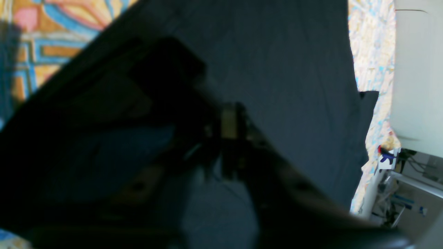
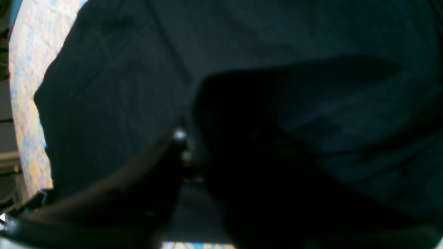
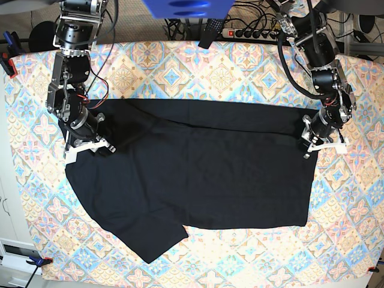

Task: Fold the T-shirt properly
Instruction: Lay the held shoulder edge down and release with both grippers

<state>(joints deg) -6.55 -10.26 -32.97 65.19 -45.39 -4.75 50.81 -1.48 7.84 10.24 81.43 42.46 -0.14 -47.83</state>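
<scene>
Base view, black T-shirt (image 3: pixel 198 174) on patterned tablecloth (image 3: pixel 240 66), left hand (image 3: pixel 312 146) and right hand (image 3: pixel 101 146) at opposite edges, grip unclear

The T-shirt (image 3: pixel 192 174) lies spread on the table (image 3: pixel 240 66), one gripper (image 3: pixel 103 147) at each side edge (image 3: pixel 309 143).

Left gripper (image 3: pixel 312 144), right gripper (image 3: pixel 103 146) both lowered, wide apart; left jaws nearly closed, right jaws partly open.

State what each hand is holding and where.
Left hand and right hand each sit at a side edge of the shirt; whether they grip it cannot be told.
</scene>
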